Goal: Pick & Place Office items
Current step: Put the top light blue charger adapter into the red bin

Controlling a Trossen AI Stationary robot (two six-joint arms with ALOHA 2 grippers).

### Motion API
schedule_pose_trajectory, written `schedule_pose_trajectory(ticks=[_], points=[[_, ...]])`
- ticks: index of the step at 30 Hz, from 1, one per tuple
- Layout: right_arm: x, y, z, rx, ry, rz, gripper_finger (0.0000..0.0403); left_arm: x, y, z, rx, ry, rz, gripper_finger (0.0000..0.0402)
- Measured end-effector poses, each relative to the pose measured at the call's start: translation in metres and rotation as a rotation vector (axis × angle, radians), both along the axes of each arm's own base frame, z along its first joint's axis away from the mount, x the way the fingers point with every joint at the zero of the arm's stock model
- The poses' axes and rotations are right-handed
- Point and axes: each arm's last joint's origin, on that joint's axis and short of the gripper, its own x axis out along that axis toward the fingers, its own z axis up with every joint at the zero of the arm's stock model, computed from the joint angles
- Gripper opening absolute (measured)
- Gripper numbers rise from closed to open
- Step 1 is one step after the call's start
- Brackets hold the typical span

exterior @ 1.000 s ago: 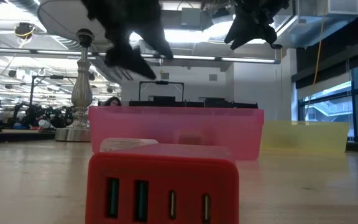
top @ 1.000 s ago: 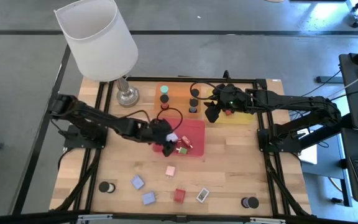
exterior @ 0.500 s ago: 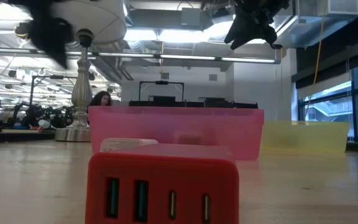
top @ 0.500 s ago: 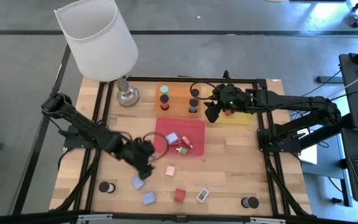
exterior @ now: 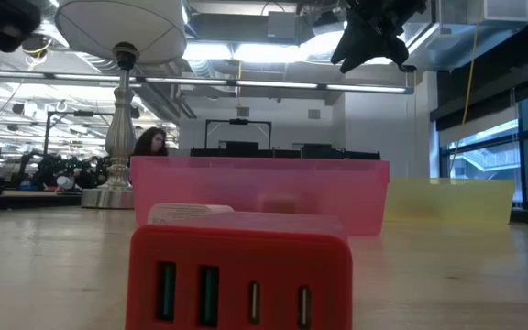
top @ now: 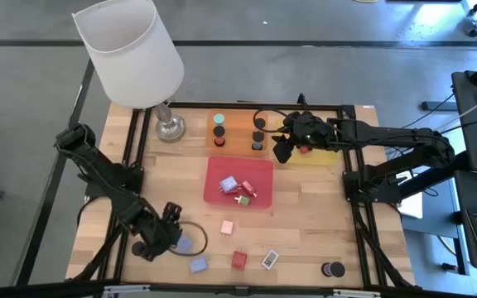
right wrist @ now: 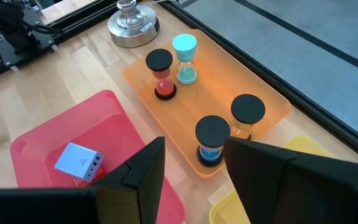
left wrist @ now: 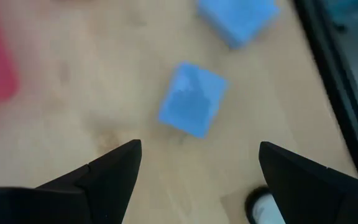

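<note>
My left gripper is open, low over the table's near left part. A lavender-blue block lies flat on the wood just ahead of its fingers, untouched. A second lavender-blue block lies nearer the front edge. A black cylinder stands beside the left gripper. My right gripper is open and hangs high between the orange tray and the yellow tray. The red tray holds a lavender block and small pieces.
A pink block, a red block, a white rectangle and a black cylinder lie loose on the near part. Several capped cylinders stand in the orange tray. The lamp stands at the far left corner.
My left gripper has swung from above the red tray toward the table's near left corner and has come down beside the lavender-blue block. A lavender block that it covered now shows in the red tray.
</note>
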Motion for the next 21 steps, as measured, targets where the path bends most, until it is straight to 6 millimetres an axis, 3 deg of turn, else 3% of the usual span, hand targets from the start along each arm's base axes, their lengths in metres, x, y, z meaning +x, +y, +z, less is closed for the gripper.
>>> schedule_pose_trajectory(ticks=[6,21], points=[[0.000,0.000,0.000,0.000,0.000,0.000,0.0167,-0.002,-0.011,-0.019,-0.026,-0.134,-0.226,0.0322],[0.000,0.000,0.000,0.001,0.000,0.001,0.0166,0.003,-0.002,-0.046,-0.047,-0.268,-0.252,0.0322]])
